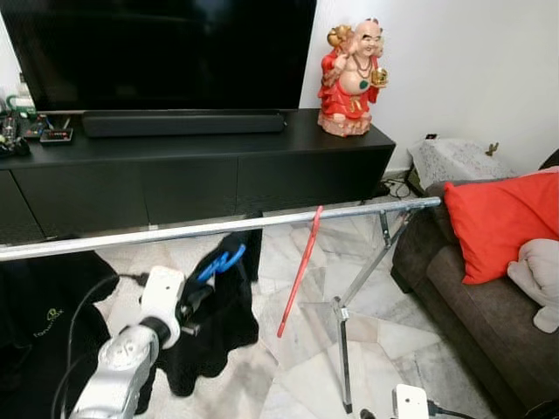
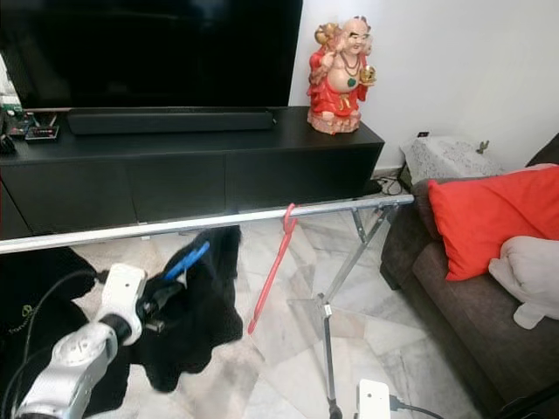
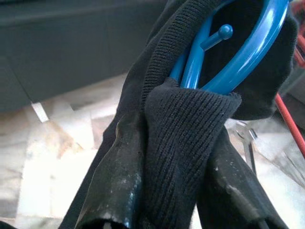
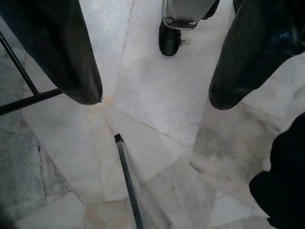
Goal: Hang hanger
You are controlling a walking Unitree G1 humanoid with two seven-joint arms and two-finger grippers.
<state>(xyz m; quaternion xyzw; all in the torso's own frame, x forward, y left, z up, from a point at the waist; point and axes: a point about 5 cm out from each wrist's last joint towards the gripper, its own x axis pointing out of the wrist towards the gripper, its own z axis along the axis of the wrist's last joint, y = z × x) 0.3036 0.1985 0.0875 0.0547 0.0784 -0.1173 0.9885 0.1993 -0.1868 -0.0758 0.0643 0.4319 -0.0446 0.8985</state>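
Observation:
A blue plastic hanger (image 1: pixel 221 262) wrapped in a black knit garment (image 1: pixel 218 327) is held just below the long silver rail (image 1: pixel 218 229) of a clothes rack. My left gripper (image 1: pixel 194 295) is shut on the garment-covered hanger; in the left wrist view the black fingers (image 3: pixel 114 176) pinch the knit fabric (image 3: pixel 186 143), with the blue hanger (image 3: pixel 238 62) showing beyond. A red hanger (image 1: pixel 300 272) hangs from the rail to the right. My right gripper (image 4: pixel 155 98) hangs low and open over the marble floor.
The rack's folding leg (image 1: pixel 342 349) stands on the floor at right. A black TV console (image 1: pixel 201 170) with a red figurine (image 1: pixel 351 78) runs behind the rail. A brown sofa (image 1: pixel 472 305) with a red cushion (image 1: pixel 498 223) is at right, and a black garment (image 1: pixel 44 323) at left.

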